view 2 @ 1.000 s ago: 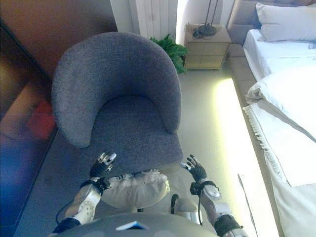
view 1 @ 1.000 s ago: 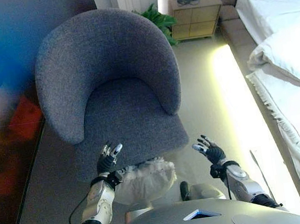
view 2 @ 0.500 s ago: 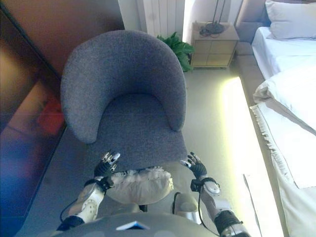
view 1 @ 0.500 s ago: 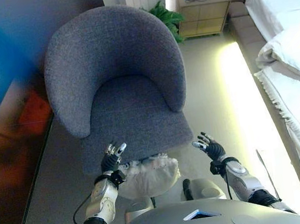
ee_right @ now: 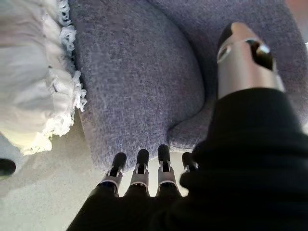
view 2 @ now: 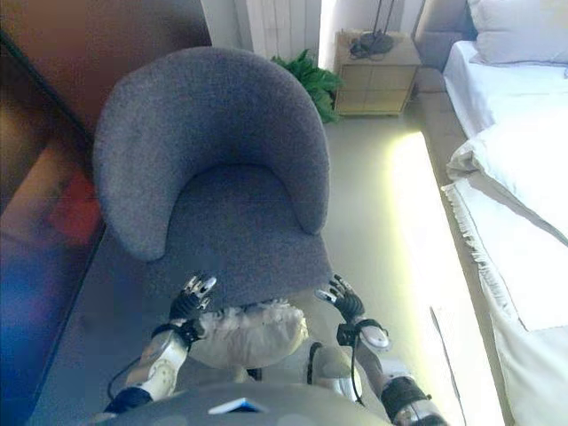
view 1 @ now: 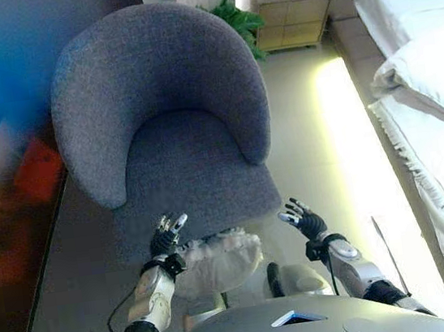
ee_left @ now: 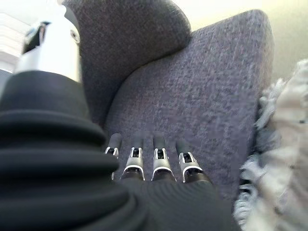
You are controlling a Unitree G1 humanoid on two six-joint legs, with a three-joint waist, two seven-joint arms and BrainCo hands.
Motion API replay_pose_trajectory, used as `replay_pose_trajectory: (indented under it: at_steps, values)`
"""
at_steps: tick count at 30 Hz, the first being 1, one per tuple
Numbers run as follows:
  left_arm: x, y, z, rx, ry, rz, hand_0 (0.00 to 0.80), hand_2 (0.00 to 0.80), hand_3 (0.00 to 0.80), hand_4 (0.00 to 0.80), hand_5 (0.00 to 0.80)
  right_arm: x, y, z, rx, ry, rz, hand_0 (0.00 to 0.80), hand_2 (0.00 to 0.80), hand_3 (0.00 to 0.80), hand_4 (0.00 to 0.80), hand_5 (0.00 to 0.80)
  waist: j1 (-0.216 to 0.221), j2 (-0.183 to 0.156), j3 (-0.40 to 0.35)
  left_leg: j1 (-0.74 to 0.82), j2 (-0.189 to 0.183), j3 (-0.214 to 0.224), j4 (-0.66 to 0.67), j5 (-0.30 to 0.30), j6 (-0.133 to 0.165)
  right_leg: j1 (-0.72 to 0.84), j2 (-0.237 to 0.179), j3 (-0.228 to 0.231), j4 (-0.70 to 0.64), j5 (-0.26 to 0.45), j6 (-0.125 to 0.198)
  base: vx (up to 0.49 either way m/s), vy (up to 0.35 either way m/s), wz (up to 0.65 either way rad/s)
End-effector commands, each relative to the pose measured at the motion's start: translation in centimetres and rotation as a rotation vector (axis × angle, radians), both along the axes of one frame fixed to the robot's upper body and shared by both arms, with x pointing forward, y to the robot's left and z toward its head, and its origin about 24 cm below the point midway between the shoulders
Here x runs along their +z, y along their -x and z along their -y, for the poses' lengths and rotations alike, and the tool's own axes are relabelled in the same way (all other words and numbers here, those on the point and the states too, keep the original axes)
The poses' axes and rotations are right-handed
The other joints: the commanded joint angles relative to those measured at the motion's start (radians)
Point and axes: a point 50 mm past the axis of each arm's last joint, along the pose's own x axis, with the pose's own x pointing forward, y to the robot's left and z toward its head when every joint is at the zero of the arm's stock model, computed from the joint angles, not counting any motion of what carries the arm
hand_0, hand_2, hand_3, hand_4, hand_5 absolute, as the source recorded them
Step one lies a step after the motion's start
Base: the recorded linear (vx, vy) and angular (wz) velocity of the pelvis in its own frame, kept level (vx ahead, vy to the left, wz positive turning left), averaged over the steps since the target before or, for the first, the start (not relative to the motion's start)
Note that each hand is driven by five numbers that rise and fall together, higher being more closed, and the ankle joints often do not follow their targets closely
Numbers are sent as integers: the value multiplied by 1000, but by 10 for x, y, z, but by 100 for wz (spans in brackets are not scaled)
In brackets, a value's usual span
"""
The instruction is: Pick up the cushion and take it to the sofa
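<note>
A cream cushion [view 1: 218,261] with a fringed edge sits low in front of me, just before the front edge of the grey tub sofa chair [view 1: 161,108]. My left hand [view 1: 167,237] is open, fingers straight, at the cushion's left end over the seat's front edge; the cushion lies beside its wrist. My right hand [view 1: 304,221] is open, apart from the cushion, to its right by the seat's front corner. The left wrist view shows straight fingers [ee_left: 159,163] over the seat, the cushion [ee_left: 284,163] beside them. The right wrist view shows the cushion [ee_right: 33,77] off to the side.
A bed [view 1: 434,97] with white bedding runs along the right. A wooden nightstand [view 1: 291,9] and a green plant [view 1: 241,21] stand behind the chair. A dark glossy cabinet front [view 1: 4,186] lines the left. A strip of pale floor [view 1: 334,143] lies between chair and bed.
The whole picture has shifted a little as the camera moved. Both hands stay open and the cushion keeps its place between them at the seat's front edge.
</note>
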Motion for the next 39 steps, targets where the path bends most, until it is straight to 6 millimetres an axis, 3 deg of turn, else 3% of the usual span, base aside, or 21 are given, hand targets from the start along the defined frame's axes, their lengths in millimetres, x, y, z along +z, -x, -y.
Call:
replay_pose_trajectory:
  at_steps: [1, 4, 8, 10, 12, 14, 16, 18, 24, 26, 29, 32, 33, 36, 39]
  values:
    - [22, -21, -4, 11, 3, 139, 0, 0, 0, 0, 0, 16, -15, -11, 31, -33, 97, 0, 0, 0, 0, 0, -4, -56, -2, -42, 65, 5, 66, 168, 4, 112, 5, 23, -157, 143, 8, 133, 189, 7]
    - [23, -23, -1, 35, 20, 140, 0, 0, 0, 0, 0, 15, -14, -6, 45, -12, 88, 0, 0, 0, 0, 0, -7, -59, -21, -34, 178, -57, 22, 302, -30, 120, -8, 42, -158, 134, 6, 121, 259, -7]
    - [24, -25, 5, 36, 37, 145, 0, 0, 0, 0, 0, 18, -16, -1, 53, -3, 98, 0, 0, 0, 0, 0, -16, -49, -30, -15, 243, -84, -38, 350, -52, 119, -41, 40, -132, 109, 16, 110, 334, -24]
    - [24, -28, 8, 29, 59, 150, 0, 0, 0, 0, 0, 19, -17, 3, 50, 13, 109, 0, 0, 0, 0, 0, -20, -26, -25, -19, 238, -83, -68, 334, -65, 117, -65, 36, -112, 92, 27, 74, 413, 6]
    - [26, -31, 11, 11, 75, 158, 0, 0, 0, 0, 0, 21, -18, 8, 32, 19, 124, 0, 0, 0, 0, 0, -24, 2, -16, -20, 211, -52, -97, 268, -74, 111, -95, 30, -77, 71, 49, 52, 397, 19]
    - [26, -37, 12, -50, 76, 155, 0, 0, 0, 0, 0, 20, -14, 16, -29, 21, 135, 0, 0, 0, 0, 0, -51, 22, -12, -17, 196, 79, -96, 194, -72, 114, -142, -13, -41, 55, 76, 43, 443, 46]
    - [24, -35, 8, -60, 44, 146, 0, 0, 0, 0, 0, 19, -15, 13, -59, -3, 130, 0, 0, 0, 0, 0, -44, 26, -12, -19, 129, 29, -81, 149, -47, 97, -191, -26, 7, 84, 107, 92, 367, 89]
    - [24, -33, 0, -40, 25, 153, 0, 0, 0, 0, 0, 21, -16, 7, -58, -39, 132, 0, 0, 0, 0, 0, -41, 25, -12, 0, 86, 18, -90, 135, -27, 89, -225, -18, 23, 146, 125, 103, 256, 4]
    - [18, -27, -14, -40, -41, 119, 0, 0, 0, 0, 0, 17, -20, 3, -66, -54, 119, 0, 0, 0, 0, 0, -9, 22, -13, 8, 19, 4, -89, 87, 34, 63, -251, -19, 118, 227, 129, 77, 123, -46]
    - [17, -23, -18, -31, -46, 100, 0, 0, 0, 0, 0, 15, -18, -1, -46, -57, 106, 0, 0, 0, 0, 0, -6, 20, -8, 30, 19, -2, -102, 81, 40, 32, -232, -11, 127, 240, 129, 59, -39, -12]
    - [16, -20, -22, 4, -57, 93, 0, 0, 0, 0, 0, 15, -20, -10, 3, -70, 100, 0, 0, 0, 0, 0, -1, 3, 2, 40, 35, 14, -111, 80, 17, 34, -217, -21, -47, 233, 136, 56, -180, -24]
    - [16, -20, -26, 37, -58, 96, 0, 0, 0, 0, 0, 15, -25, -9, 38, -71, 92, 0, 0, 0, 0, 0, 1, -11, 11, 50, 75, 34, -120, 78, -4, 40, -206, 2, -180, 245, 161, 62, -261, -29]
    - [14, -17, -27, 47, -50, 86, 0, 0, 0, 0, 0, 15, -26, -9, 51, -68, 86, 0, 0, 0, 0, 0, 6, -14, 8, 54, 95, 44, -126, 89, -10, 54, -198, -10, -185, 237, 162, 59, -252, -7]
    - [11, -11, -27, 41, -42, 80, 0, 0, 0, 0, 0, 15, -24, -11, 56, -75, 73, 0, 0, 0, 0, 0, 12, -24, -1, 47, 149, 66, -110, 118, -41, 86, -166, -24, -178, 204, 137, 88, -205, 1]
    - [7, -8, -22, 24, -44, 76, 0, 0, 0, 0, 0, 12, -21, -8, 70, -43, 58, 0, 0, 0, 0, 0, 14, -34, -5, 17, 166, 48, -38, 114, -50, 101, -140, -29, -184, 189, 105, 64, -152, 10]
